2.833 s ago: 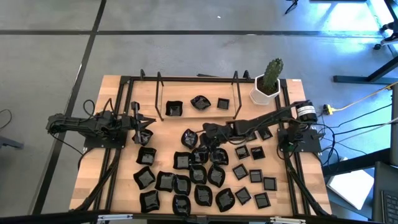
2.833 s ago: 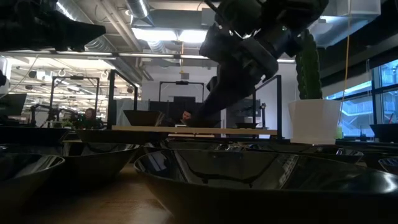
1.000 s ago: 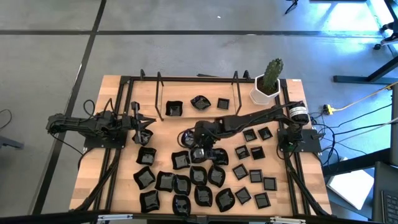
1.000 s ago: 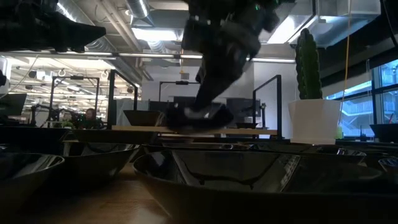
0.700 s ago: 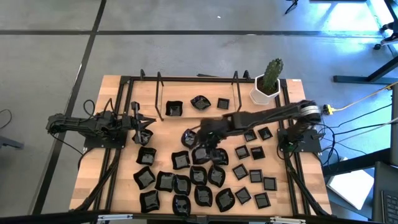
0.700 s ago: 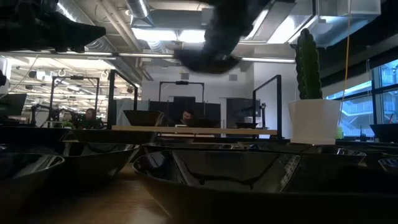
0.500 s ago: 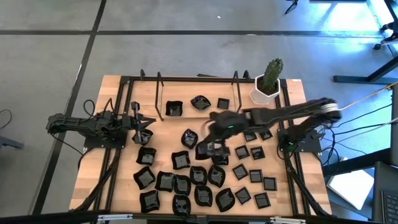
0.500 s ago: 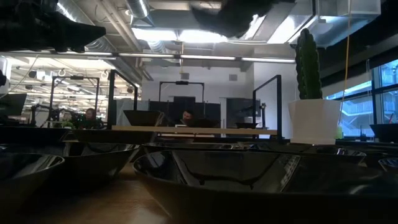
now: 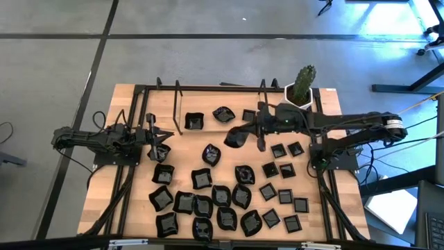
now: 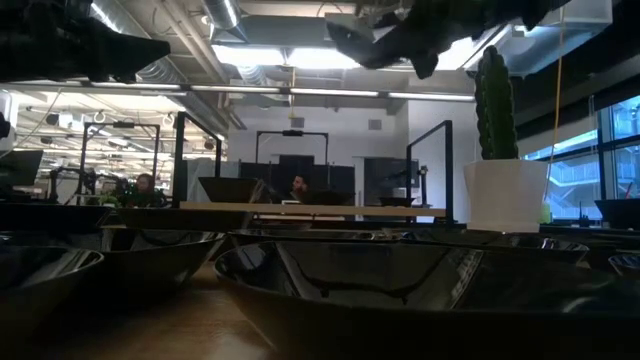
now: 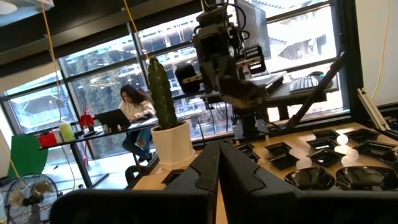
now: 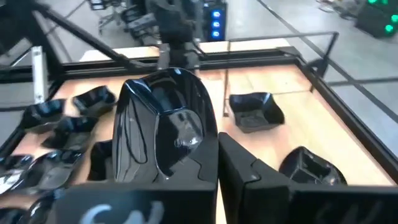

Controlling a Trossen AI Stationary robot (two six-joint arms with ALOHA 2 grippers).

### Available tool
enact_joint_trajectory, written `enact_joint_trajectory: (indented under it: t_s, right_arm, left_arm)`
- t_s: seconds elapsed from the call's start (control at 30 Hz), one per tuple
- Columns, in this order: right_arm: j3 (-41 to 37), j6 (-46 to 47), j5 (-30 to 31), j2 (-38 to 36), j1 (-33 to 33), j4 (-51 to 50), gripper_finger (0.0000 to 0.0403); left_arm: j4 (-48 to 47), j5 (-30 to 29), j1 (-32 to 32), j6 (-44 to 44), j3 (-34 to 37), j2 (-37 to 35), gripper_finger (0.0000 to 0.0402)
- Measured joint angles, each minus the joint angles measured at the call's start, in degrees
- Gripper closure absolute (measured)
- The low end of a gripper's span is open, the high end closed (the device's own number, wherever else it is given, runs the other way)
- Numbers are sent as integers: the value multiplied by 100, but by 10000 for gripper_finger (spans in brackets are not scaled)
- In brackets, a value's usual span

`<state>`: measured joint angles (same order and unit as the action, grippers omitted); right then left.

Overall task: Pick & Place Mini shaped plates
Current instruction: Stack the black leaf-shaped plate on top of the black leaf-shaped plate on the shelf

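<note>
Many glossy black mini shaped plates [image 9: 220, 194] lie spread over the near half of the wooden table. Three more [image 9: 223, 114] sit on the boards at the far middle, inside a black rail frame. My right gripper [image 9: 243, 133] hangs high over the table's far middle, shut on one rounded, leaf-like plate [image 12: 163, 127], which also shows in the high view [image 9: 234, 138] and at the top of the low view [image 10: 352, 42]. My left gripper [image 11: 217, 163] waits shut at the table's left [image 9: 158, 141], touching nothing. My right gripper pinches the leaf-like plate by its rim [image 12: 200, 157] at the end nearest the wrist, between the two fingers. The fingers [image 12: 249, 168] reach nearly level from the table's right side. The plate sticks out ahead of them toward the left, tilted on edge, clear of the table.
A white pot with a green cactus [image 9: 298, 90] stands at the far right corner, close behind my right arm. Black upright rails [image 9: 177, 104] border the far area. Bare wood [image 9: 208, 135] lies between the far plates and the pile.
My right gripper has risen from the pile with the leaf-like plate and swung toward the far edge and somewhat right, tipping from pointing steeply down to nearly level. The plate is lifted clear of the other plates.
</note>
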<state>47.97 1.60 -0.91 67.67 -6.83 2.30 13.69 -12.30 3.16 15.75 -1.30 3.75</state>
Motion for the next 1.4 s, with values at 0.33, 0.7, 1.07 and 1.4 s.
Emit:
enact_joint_trajectory:
  t_s: [0.33,0.7,1.07,1.4]
  right_arm:
    - [936,532,435,1029,-675,-201,402]
    - [3207,910,425,3088,-1394,-2228,401]
    - [3440,1470,440,3778,-1675,-2636,401]
    - [3445,1750,560,3833,-1613,-2981,401]
  left_arm:
    - [-9,-2,0,-4,0,-1,399]
    - [-15,-2,0,-17,0,-2,392]
    - [-20,-2,0,-20,0,0,391]
    - [-20,-2,0,-102,0,0,397]
